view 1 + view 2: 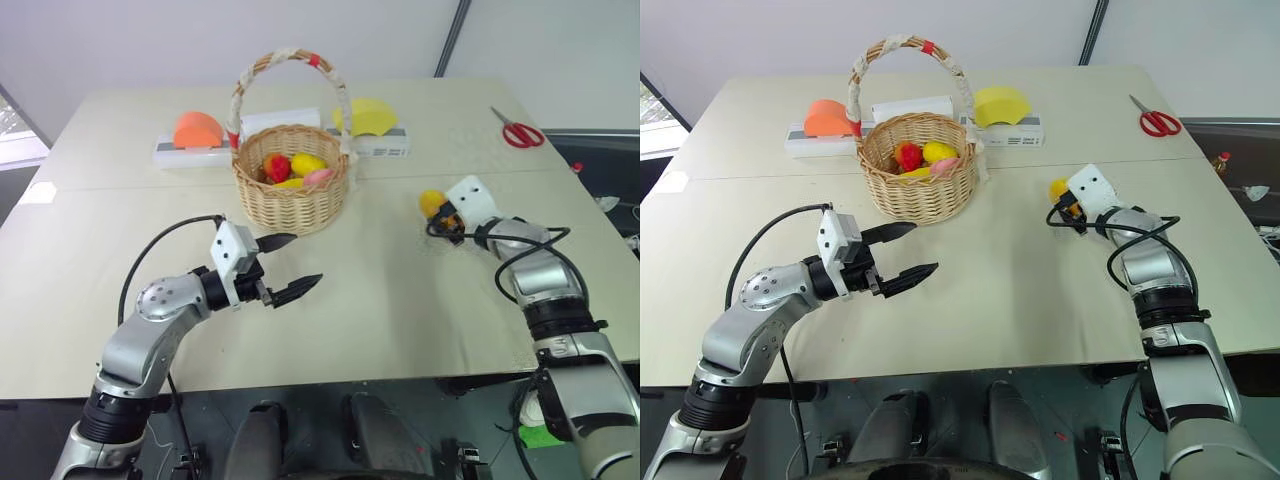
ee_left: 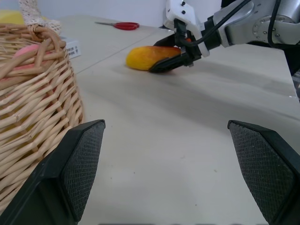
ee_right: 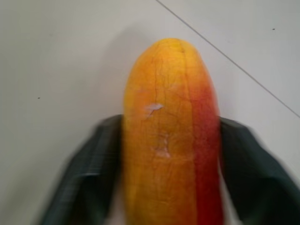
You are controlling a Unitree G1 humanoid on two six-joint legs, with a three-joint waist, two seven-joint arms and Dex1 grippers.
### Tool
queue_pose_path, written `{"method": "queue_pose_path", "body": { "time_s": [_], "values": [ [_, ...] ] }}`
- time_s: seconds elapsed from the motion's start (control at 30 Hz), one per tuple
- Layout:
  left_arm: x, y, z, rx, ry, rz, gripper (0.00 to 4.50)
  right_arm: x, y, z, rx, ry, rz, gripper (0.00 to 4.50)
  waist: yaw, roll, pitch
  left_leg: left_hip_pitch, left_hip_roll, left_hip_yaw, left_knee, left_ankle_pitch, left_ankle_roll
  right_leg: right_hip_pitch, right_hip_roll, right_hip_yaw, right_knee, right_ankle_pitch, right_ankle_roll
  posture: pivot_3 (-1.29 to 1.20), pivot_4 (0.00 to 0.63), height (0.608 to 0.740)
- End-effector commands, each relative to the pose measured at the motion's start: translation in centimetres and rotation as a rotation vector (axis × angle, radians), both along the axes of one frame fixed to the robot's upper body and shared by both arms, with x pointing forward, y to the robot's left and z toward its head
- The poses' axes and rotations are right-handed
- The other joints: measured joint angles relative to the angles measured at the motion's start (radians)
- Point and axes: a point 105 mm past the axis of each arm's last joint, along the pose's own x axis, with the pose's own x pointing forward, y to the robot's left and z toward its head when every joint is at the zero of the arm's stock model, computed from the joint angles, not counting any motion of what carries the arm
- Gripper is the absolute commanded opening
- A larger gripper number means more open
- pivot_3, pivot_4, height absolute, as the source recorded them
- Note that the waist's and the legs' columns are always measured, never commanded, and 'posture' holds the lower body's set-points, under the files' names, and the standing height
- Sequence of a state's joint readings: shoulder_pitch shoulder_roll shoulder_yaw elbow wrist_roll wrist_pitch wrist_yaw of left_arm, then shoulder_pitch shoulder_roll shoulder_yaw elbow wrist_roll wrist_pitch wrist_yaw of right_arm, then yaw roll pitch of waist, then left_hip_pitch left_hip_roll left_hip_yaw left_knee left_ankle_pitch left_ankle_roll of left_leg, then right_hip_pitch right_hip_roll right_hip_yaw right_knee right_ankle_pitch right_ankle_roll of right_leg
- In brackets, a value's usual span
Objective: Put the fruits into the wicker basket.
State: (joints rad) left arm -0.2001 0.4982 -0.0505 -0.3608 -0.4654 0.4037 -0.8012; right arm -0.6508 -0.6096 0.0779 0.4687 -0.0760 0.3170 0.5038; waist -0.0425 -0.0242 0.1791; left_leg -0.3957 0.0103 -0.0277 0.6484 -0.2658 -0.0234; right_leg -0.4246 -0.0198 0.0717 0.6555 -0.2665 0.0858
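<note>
At about eight o'clock on the table point(image 1: 90, 270), the left gripper point(image 1: 288, 266) hovers wide apart, holding nothing. At twelve, the wicker basket point(image 1: 291, 195) already contains several fruits point(image 1: 300, 168). At three, the right gripper point(image 1: 447, 221) closes around the mango point(image 1: 432, 204), which lies on the tabletop; it looks like the last one.

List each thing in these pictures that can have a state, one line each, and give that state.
Wicker basket: upright on the table, holding several fruits.
Mango: lying on the table between the right gripper's fingers.
Right gripper: closing on the mango.
Left gripper: open, empty.
Scissors: lying closed at the far corner.
</note>
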Motion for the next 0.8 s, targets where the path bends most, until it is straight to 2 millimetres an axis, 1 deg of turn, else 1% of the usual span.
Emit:
{"method": "queue_pose_path", "body": {
  "time_s": [0.03,0.1,0.13,0.17,0.2,0.23,0.27,0.3,0.33,0.4,0.43,0.5,0.57,0.63,0.73,0.8],
  "values": [
    [-0.3,0.1,0.7,-0.01,-0.045,0.002,4.5,0.4,0.2,2.6,-0.037,-0.092,0.021,1.55,0.0,0.0,0.0,0.0,0.0,0.0,0.0,0.0,0.0,0.0,0.0,0.0,0.0,0.0,0.0,0.0,0.15,0.74],
    [-0.2,0.5,0.7,-0.005,-0.047,0.021,4.5,0.2,0.7,3.5,-0.064,-0.127,0.057,1.55,-0.001,0.0,0.0,0.0,0.0,-0.001,0.0,0.0,0.0,0.0,0.0,0.0,0.0,0.0,0.0,0.0,0.15,0.74],
    [0.0,1.2,0.7,-0.005,-0.048,0.046,4.5,-0.2,2.0,4.6,-0.071,-0.173,0.129,1.55,-0.002,0.0,0.0,0.0,0.0,-0.001,0.0,0.0,0.0,0.0,0.0,0.0,0.0,0.0,0.0,0.0,0.15,0.74],
    [0.3,2.0,0.8,-0.011,-0.053,0.086,4.5,-0.8,3.9,5.8,-0.061,-0.225,0.23,1.55,-0.003,0.001,0.001,0.0,0.0,-0.001,0.0,0.0,0.0,0.0,0.0,0.0,0.0,0.0,0.0,0.0,0.15,0.74],
    [0.6,2.6,0.9,-0.017,-0.056,0.113,4.5,-1.3,5.3,6.7,-0.055,-0.261,0.301,1.55,-0.004,0.001,0.001,0.0,0.001,-0.001,0.0,0.0,0.0,0.0,0.0,0.0,0.0,0.0,0.0,0.0,0.15,0.74],
    [0.9,3.7,1.1,-0.03,-0.062,0.158,4.5,-2.4,8.0,7.9,-0.017,-0.307,0.423,1.55,-0.005,0.001,0.001,0.001,0.002,-0.001,0.0,0.0,0.0,0.0,0.001,0.0,0.0,0.0,0.0,0.0,0.15,0.74],
    [1.1,4.4,1.2,-0.039,-0.066,0.188,4.5,-3.2,9.9,8.7,0.013,-0.332,0.502,1.55,-0.007,0.001,0.001,0.001,0.003,-0.001,0.0,0.0,0.0,0.0,0.002,0.0,0.0,0.0,0.0,0.0,0.15,0.74],
    [1.3,5.3,1.2,-0.039,-0.066,0.22,4.5,-3.8,12.2,9.6,0.044,-0.359,0.578,1.55,-0.009,0.001,0.001,0.002,0.004,-0.001,0.0,0.0,0.0,0.0,0.004,0.0,0.0,0.001,-0.001,0.0,0.15,0.74],
    [1.4,5.9,1.2,-0.039,-0.065,0.24,4.5,-4.2,14.1,10.2,0.064,-0.38,0.63,1.55,-0.01,0.001,0.001,0.002,0.005,-0.001,0.0,0.0,0.0,0.0,0.006,0.001,0.0,0.001,-0.002,0.0,0.15,0.74],
    [1.5,6.6,1.0,-0.024,-0.07,0.258,4.5,-4.0,16.8,11.0,0.102,-0.395,0.663,1.55,-0.012,0.001,0.001,0.003,0.006,-0.002,0.0,0.0,0.0,0.0,0.008,0.0,0.001,0.002,-0.003,0.0,0.15,0.74],
    [1.5,6.6,1.1,-0.024,-0.072,0.259,4.5,-3.7,17.7,11.2,0.118,-0.394,0.662,1.55,-0.012,0.001,0.001,0.003,0.006,-0.002,0.0,0.0,0.0,0.0,0.008,0.0,0.002,0.002,-0.004,0.0,0.15,0.74],
    [1.4,6.5,1.3,-0.027,-0.08,0.258,4.5,-2.7,20.1,11.5,0.131,-0.388,0.659,1.55,-0.011,0.001,0.001,0.004,0.006,-0.002,0.0,0.0,0.0,0.0,0.007,0.0,0.004,0.002,-0.004,0.0,0.15,0.74],
    [1.4,6.3,1.4,-0.033,-0.087,0.257,4.5,-2.0,21.9,11.6,0.138,-0.379,0.661,1.55,-0.001,0.001,0.001,0.004,0.006,-0.002,0.0,0.0,-0.001,0.0,0.006,0.0,0.004,0.002,-0.004,0.0,0.15,0.74],
    [1.3,6.0,1.5,-0.04,-0.089,0.256,4.5,-1.1,23.0,11.4,0.151,-0.355,0.652,1.55,0.002,0.001,0.001,0.003,0.005,-0.002,0.0,0.0,-0.001,0.0,0.003,0.0,0.004,0.002,-0.004,0.0,0.15,0.74],
    [1.1,5.6,1.3,-0.045,-0.088,0.257,4.5,0.4,24.1,10.8,0.147,-0.324,0.618,1.55,0.0,0.001,0.001,0.003,0.003,-0.001,0.0,0.0,-0.001,0.0,-0.001,-0.001,0.003,0.002,-0.004,0.0,0.15,0.74],
    [1.1,5.5,1.3,-0.049,-0.089,0.259,4.5,0.8,24.4,10.9,0.157,-0.321,0.611,1.55,-0.002,0.001,0.001,0.003,0.001,-0.001,-0.001,0.0,-0.001,-0.001,-0.004,-0.001,0.003,0.002,-0.004,0.0,0.15,0.74]
  ]
}}
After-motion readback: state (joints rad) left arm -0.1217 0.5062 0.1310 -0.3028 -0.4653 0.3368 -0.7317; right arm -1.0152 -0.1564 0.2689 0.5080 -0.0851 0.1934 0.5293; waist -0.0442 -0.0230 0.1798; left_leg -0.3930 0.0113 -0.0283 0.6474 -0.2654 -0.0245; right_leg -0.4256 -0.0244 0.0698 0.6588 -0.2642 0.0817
